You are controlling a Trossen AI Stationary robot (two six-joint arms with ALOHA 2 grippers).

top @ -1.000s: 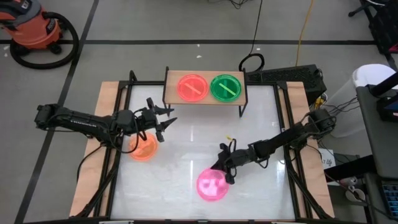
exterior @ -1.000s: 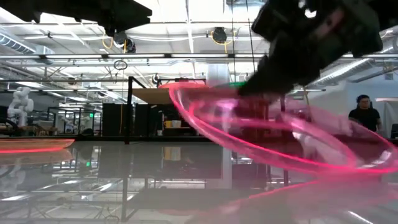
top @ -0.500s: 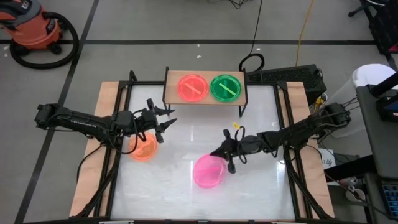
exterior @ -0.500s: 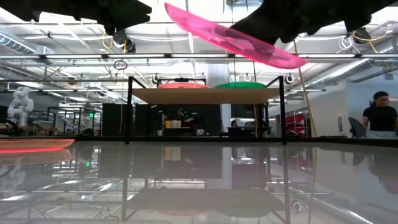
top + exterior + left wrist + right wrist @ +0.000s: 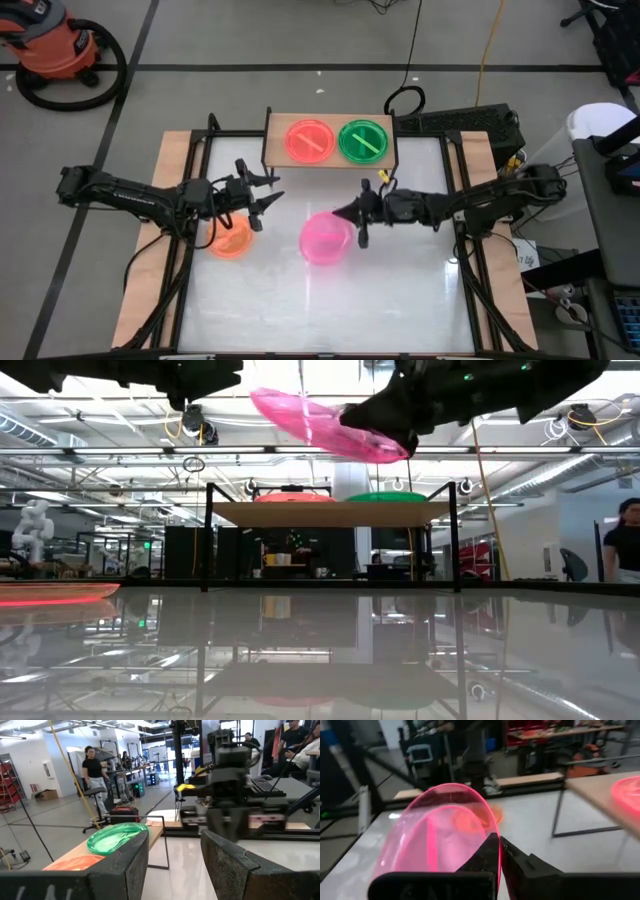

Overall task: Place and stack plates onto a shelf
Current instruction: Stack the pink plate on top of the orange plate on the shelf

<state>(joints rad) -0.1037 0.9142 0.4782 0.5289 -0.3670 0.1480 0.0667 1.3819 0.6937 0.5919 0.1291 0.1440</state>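
From above: the right gripper (image 5: 356,222) hangs over the middle of the white table (image 5: 400,310), its fingers pinched tight on the rim of a pink plate (image 5: 324,238) lifted off the surface and reaching toward 7 o'clock from the fingertips. At 12 o'clock stands the shelf (image 5: 276,132), carrying a red-orange plate (image 5: 309,141) and a green plate (image 5: 363,140) side by side (the green one toward 3 o'clock). The left gripper (image 5: 265,192) waits at 9 o'clock, fingers spread and holding nothing, with an orange plate (image 5: 233,240) lying on the table just beside it toward 7 o'clock.

At table height: the pink plate (image 5: 318,426) is tilted and carried higher than the shelf (image 5: 330,513), whose two plates (image 5: 385,497) show edge-on on the board.

Left wrist: the two fingers (image 5: 125,865) stand well apart with only air between them; past them lie the green plate (image 5: 116,837) and the red-orange plate (image 5: 78,863) on the shelf (image 5: 150,834).

Right wrist: the fingertips (image 5: 492,851) are closed on the pink plate's (image 5: 437,837) edge, the disc tilted above the table (image 5: 555,860).
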